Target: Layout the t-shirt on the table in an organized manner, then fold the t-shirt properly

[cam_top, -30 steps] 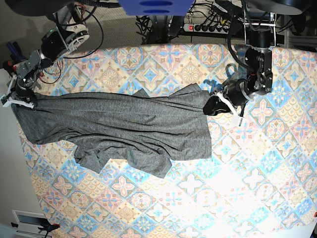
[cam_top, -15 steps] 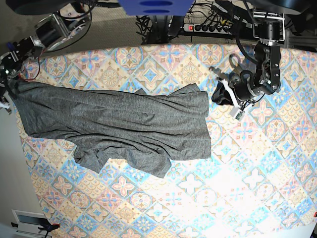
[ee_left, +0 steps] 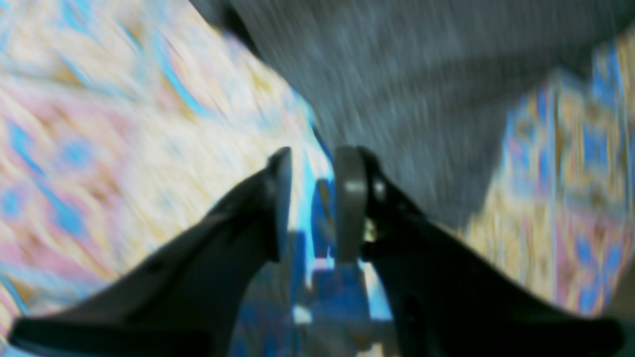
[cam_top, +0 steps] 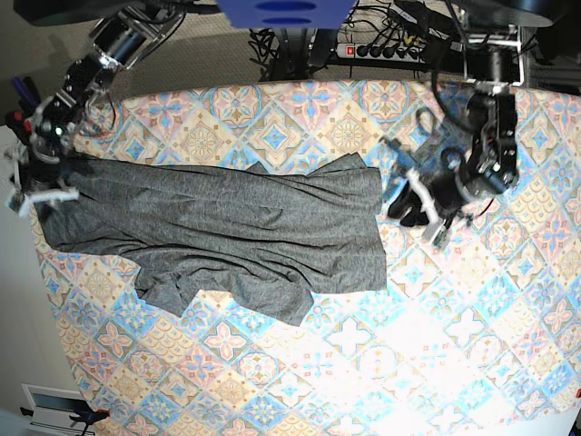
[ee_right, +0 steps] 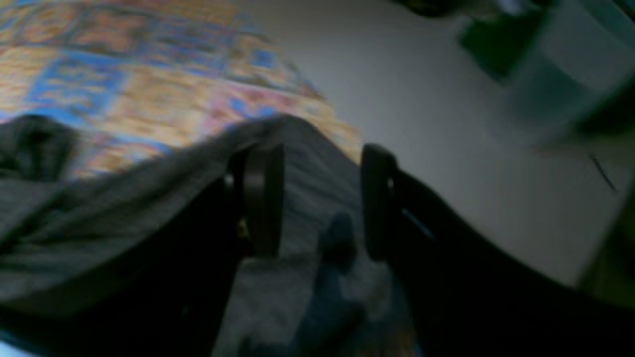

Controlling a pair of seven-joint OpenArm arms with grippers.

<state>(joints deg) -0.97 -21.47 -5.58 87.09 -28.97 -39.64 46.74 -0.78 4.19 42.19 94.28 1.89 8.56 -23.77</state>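
The dark-grey t-shirt (cam_top: 227, 227) lies spread and wrinkled across the left half of the table (cam_top: 436, 345), its lower part bunched in folds. My left gripper (cam_top: 407, 205) hovers just off the shirt's right edge. In the left wrist view it (ee_left: 312, 158) is open by a narrow gap with only tablecloth (ee_left: 99, 124) between the fingers, and the t-shirt (ee_left: 421, 74) lies beyond. My right gripper (cam_top: 41, 186) sits over the shirt's left end at the table's edge. In the right wrist view it (ee_right: 320, 153) is open above the t-shirt (ee_right: 99, 238). Both wrist views are blurred.
The table's left edge runs right by my right gripper, with grey floor (ee_right: 446, 99) beyond it. A power strip (cam_top: 381, 50) and cables lie behind the table's far edge. The patterned cloth (cam_top: 472, 300) shows bare to the right and front of the shirt.
Both grippers have let go of the shirt and opened. The left gripper came off the shirt's right edge and rose slightly. The right gripper swung up, then back over the left end.
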